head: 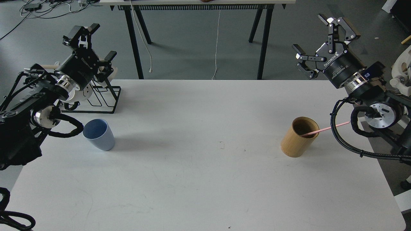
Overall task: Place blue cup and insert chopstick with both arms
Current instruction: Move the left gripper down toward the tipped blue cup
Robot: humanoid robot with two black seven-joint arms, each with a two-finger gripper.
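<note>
The blue cup [99,134] stands upright on the left of the white table [205,179], its darker inside showing. A thin pink chopstick [326,129] leans out of the tan bamboo cylinder [299,136] on the right, its upper end pointing right. My left gripper [93,41] is raised above the table's back left corner, well above and behind the cup, open and holding nothing. High at the back right, my right gripper [316,41] also stands open and bare, above and behind the cylinder.
A black wire rack [99,96] with a pale wooden dowel stands at the back left behind my left arm. Beyond the table stands a second table on black legs [263,41], with cables on the floor. White equipment [401,70] sits at the far right.
</note>
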